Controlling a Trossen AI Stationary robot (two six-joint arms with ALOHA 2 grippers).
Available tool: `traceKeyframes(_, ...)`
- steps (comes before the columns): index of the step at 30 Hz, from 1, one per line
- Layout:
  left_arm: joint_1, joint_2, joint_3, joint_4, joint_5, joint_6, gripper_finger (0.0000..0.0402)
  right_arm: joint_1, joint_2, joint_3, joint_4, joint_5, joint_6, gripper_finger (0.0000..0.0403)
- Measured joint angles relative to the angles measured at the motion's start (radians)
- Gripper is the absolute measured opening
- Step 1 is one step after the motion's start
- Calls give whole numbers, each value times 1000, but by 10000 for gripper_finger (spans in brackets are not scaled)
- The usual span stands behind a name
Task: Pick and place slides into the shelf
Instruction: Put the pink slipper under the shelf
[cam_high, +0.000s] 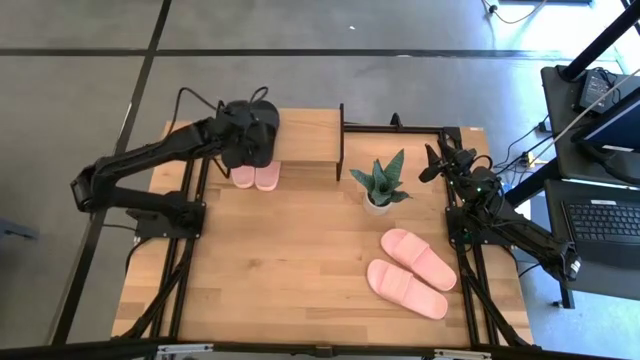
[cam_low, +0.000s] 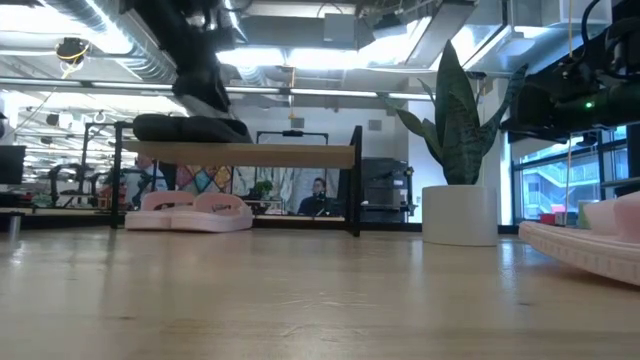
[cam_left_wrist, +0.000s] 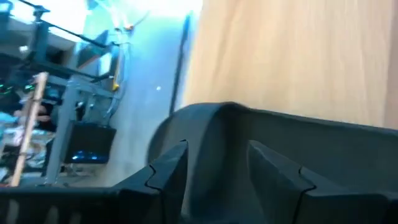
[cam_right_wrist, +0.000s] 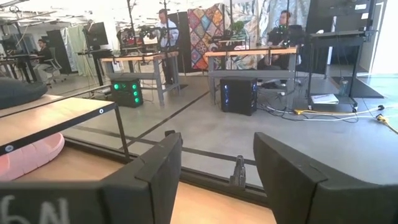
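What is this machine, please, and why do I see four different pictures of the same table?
It is a robot with two dark arms at a wooden table. One camera looks down from above, one sits at table height, and one rides on each wrist. The left gripper is over the small shelf, at a black slide on its top board. Two pink slides sit under the shelf; two more lie near the right arm. The right gripper waits open beside a potted plant.

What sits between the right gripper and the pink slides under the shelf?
In the high view, a potted snake plant stands between the right gripper and the pink slides under the shelf. The rest is bare tabletop.
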Motion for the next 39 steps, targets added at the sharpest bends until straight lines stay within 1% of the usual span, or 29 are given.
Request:
traceKeyframes(2, -23, -39, 0, 3, -23, -35, 157, 0, 1, 0, 0, 0, 0, 200)
traceKeyframes(5, -62, -106, 0, 3, -18, -126, 157, 0, 2, 0, 0, 1, 0, 200)
traceKeyframes(12, -151, -241, 0, 9, 23, -468, 157, 0, 2, 0, -1, 1, 0, 200)
traceKeyframes(15, -173, -272, 0, 9, 23, -618, 157, 0, 2, 0, -1, 1, -1, 200)
traceKeyframes(20, -189, -297, 0, -5, 23, -754, 157, 0, 2, 0, -1, 1, 2, 200)
traceKeyframes(22, -198, -298, 0, -11, 34, -815, 157, 0, 2, 0, -1, 0, 33, 200)
traceKeyframes(24, -206, -296, 0, -9, 47, -867, 157, 0, 2, 0, 0, -30, 55, 200)
traceKeyframes(26, -220, -296, 0, 19, 45, -919, 157, 0, 2, 0, 0, -119, 47, 200)
traceKeyframes(28, -245, -295, 0, 55, 39, -923, 155, 0, 2, 0, 11, -216, 26, 200)
traceKeyframes(30, -275, -294, 0, 96, 41, -895, 153, 0, 3, 7, 14, -274, 25, 200)
traceKeyframes(33, -310, -296, 0, 151, 38, -848, 152, 1, 3, 48, 6, -296, 21, 200)
traceKeyframes(35, -325, -304, 0, 158, 12, -820, 151, 3, 3, 90, -14, -296, -3, 200)
traceKeyframes(37, -335, -315, 0, 160, -14, -801, 151, 11, 3, 145, -46, -296, -31, 200)
traceKeyframes(39, -344, -328, -7, 170, -19, -795, 151, 23, 6, 214, -102, -297, -61, 200)
